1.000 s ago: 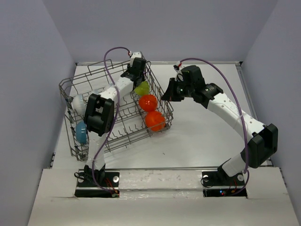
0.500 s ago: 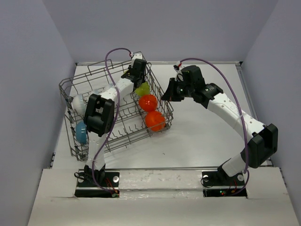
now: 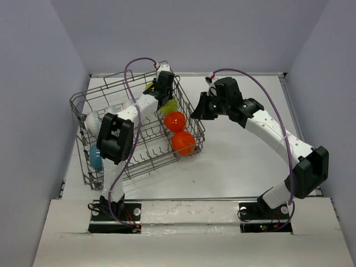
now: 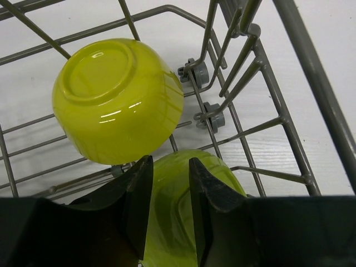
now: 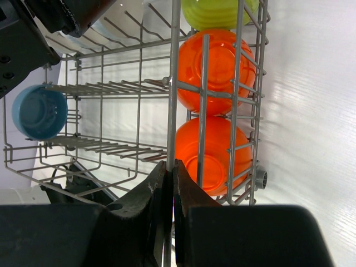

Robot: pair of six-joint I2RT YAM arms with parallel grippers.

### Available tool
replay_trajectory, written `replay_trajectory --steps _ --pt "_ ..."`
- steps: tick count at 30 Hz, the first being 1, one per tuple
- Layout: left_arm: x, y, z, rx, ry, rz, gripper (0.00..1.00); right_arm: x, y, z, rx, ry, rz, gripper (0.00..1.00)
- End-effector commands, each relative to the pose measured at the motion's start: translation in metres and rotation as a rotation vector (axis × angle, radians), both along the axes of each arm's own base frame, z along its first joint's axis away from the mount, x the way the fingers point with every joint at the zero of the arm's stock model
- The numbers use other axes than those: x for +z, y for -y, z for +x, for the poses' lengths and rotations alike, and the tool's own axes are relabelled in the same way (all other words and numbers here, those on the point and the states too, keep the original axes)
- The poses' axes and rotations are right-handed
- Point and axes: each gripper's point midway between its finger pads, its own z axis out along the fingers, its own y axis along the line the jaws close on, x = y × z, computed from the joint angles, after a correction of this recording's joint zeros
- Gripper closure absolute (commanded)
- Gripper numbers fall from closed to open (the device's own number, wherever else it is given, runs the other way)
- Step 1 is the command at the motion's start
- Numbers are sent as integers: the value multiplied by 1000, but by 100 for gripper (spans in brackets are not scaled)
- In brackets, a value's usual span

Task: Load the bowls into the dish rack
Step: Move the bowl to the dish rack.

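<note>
The left gripper (image 4: 168, 162) is reaching, half-parted, over a yellow-green bowl (image 4: 169, 222) in the dish rack (image 4: 311, 72); it cannot be told whether it is gripping. The right gripper (image 5: 169, 167) is pinching a rack wire, probably steadying it. The next move is likely seating that bowl, then withdrawing gently.

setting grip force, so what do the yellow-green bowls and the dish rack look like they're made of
The yellow-green bowls are smooth and very glossy with sharp light streaks, so glazed ceramic or hard plastic; the look can't settle which. The dish rack is thin grey wire with a dull, even finish, probably metal, perhaps coated. Its small round grey caps look like plastic.
</note>
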Motion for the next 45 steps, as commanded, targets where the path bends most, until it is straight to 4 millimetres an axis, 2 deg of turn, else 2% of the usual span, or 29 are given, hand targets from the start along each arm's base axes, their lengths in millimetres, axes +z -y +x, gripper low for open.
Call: replay_trajectory --steps 1,5,11,19,20,26,34,45 --pt "47 -8 -3 42 103 -19 57 -4 9 4 3 25 -50 95" --pt "71 -21 -1 136 166 -62 53 -3 9 5 4 27 -50 95" --pt "84 -35 7 196 198 -159 53 -2 9 4 8 32 -50 95" --pt "77 -61 15 263 181 -291 51 -4 8 3 19 28 -52 95" --pt "80 -62 16 272 190 -322 50 -6 7 3 22 26 -53 95" --pt "64 -66 16 315 156 -433 45 -6 5 3 32 23 -49 95" --pt "62 -61 20 339 176 -586 32 -7 6 3 35 23 -53 95" --pt "64 -79 15 438 205 -651 27 -10 6 3 40 19 -57 95"
